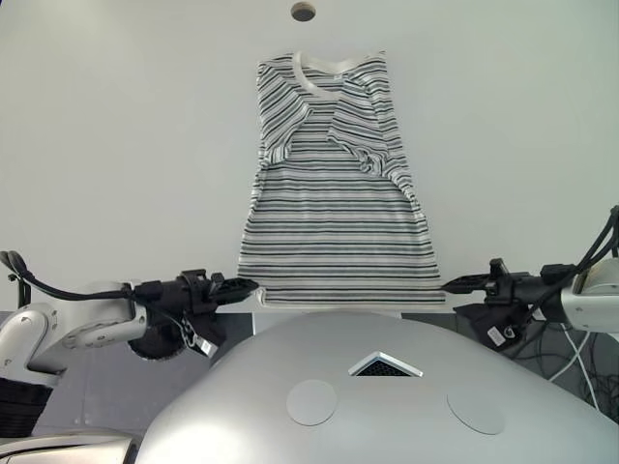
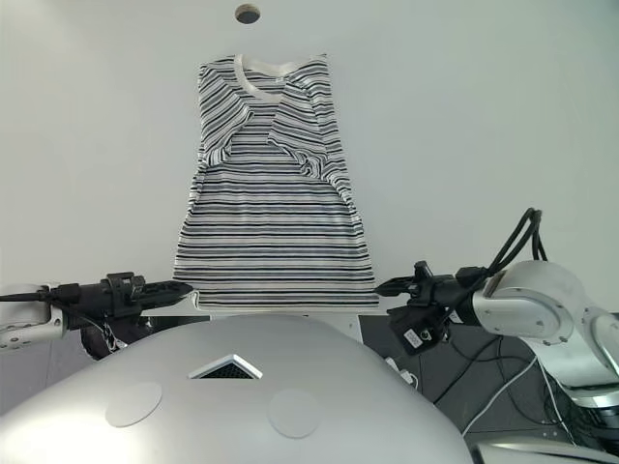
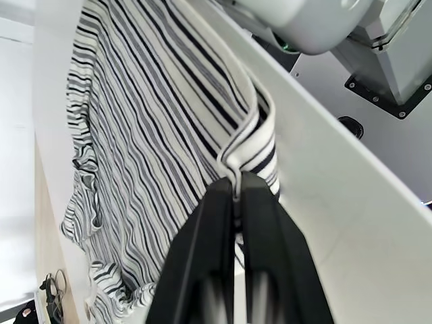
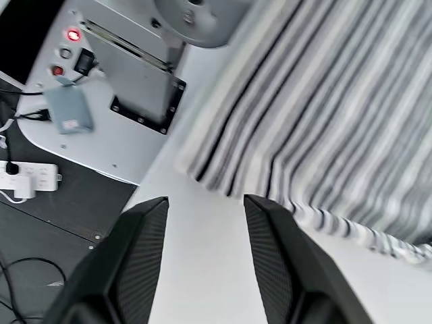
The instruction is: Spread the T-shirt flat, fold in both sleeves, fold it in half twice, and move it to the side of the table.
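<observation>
now: striped t-shirt (image 1: pixel 334 213) flat on white counter (image 1: pixel 116 145), long axis running away from robot, collar at far end, hem along near edge, both sleeves folded in over chest. left gripper (image 1: pixel 251 285) clamped shut on hem's left corner. right gripper (image 4: pixel 206 206) open, just beside hem's right corner. bare counter w/ wide room either side; small grey disc (image 1: pixel 303 12) just beyond collar.

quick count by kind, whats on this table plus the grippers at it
T-shirt: 1
Grippers: 2, the left gripper pinching the hem, the right gripper open by the other hem corner
Round grey disc on the table beyond the collar: 1
Total: 4
</observation>
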### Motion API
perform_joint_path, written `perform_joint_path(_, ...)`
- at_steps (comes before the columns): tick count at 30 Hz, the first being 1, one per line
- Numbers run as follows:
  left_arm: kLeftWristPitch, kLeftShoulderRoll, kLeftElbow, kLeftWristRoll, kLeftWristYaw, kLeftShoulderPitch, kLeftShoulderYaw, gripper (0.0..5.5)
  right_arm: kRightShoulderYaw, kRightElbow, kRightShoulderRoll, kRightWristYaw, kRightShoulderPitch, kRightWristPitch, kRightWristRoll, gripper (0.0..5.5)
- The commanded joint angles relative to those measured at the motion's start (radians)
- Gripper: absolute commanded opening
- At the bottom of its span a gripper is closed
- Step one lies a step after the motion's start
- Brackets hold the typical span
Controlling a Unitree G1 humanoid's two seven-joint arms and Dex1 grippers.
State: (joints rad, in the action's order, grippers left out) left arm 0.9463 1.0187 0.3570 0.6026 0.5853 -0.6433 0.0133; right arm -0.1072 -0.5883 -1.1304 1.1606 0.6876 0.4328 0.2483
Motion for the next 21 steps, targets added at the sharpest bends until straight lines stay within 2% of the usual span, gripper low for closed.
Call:
perform_joint_path(1, -0.014, -0.001, 0.018, 0.010, 0.001, 0.008, 0.000, 0.01, -0.038, 0.064, -0.015, -0.029, -0.029, 0.041, -0.019, 2.12)
perform_joint_path(5, -0.022, -0.001, 0.032, 0.006, 0.005, 0.004, 0.003, 0.01, -0.005, 0.108, -0.011, -0.043, -0.039, 0.079, -0.003, 2.12)
perform_joint_path(12, -0.033, 0.008, 0.042, -0.005, 0.008, 0.008, 0.001, 0.01, 0.118, 0.175, 0.000, -0.066, -0.100, 0.113, 0.066, 2.12)
perform_joint_path(21, -0.038, 0.008, 0.041, -0.007, 0.009, 0.013, -0.003, 0.01, 0.135, 0.101, -0.009, -0.093, -0.122, 0.106, 0.071, 2.12)
